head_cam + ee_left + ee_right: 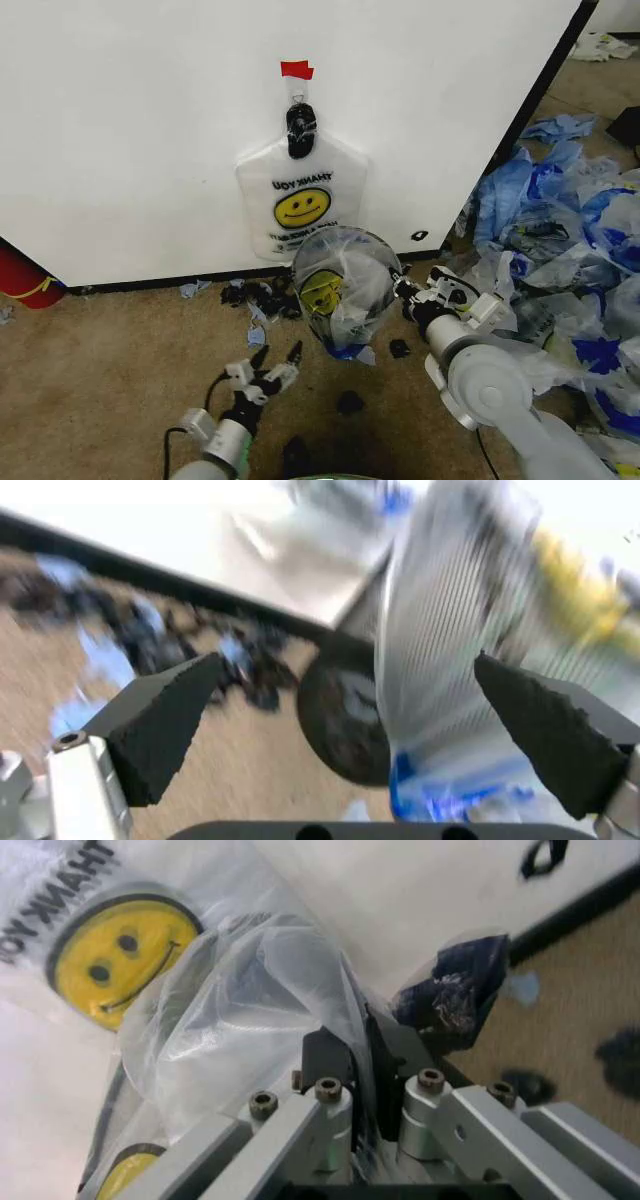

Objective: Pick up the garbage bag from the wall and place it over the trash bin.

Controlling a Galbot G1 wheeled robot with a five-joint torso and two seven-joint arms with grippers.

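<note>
While my right gripper (402,292) clamps the translucent smiley garbage bag (340,285) over the black wire-mesh trash bin (345,720) — draped, not yet settled — my left gripper (276,361) hovers spread apart.

The translucent white plastic garbage bag with the yellow smiley (340,285) drapes over the small round black wire-mesh trash bin (345,720), hiding most of it. My left wrist view is blurred; the far floor scraps are perhaps torn plastic.

Brown carpet floor (120,350) carries black and blue scraps (262,296) beyond the left gripper (277,355), beside the trash bin (345,300).
</note>
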